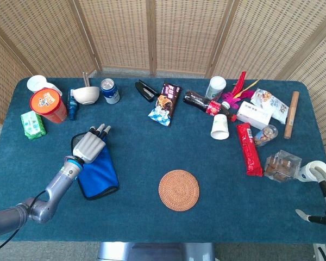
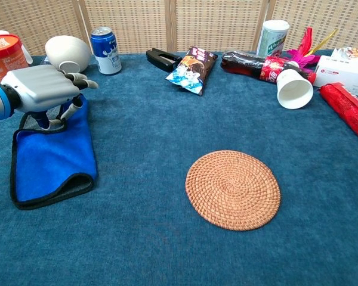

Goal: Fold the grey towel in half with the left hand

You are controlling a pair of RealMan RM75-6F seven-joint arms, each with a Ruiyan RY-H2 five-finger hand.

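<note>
Looks like the towel (image 2: 52, 156) is already folded over, left hand (image 2: 43, 89) at its far edge, thumb and fingers closing on it, so next it just needs to pull that edge to the left.

Left hand (image 2: 40, 89): silver-grey moulded back plate, dark-segmented fingers (image 2: 79, 77) with pale grey tips, joined to the arm by a blue wrist ring; forearm in smooth grey metal with a thin black cable running alongside in the head view. Right hand (image 1: 323, 198): only partly visible at the frame edge, white and grey casing with dark fittings.
</note>
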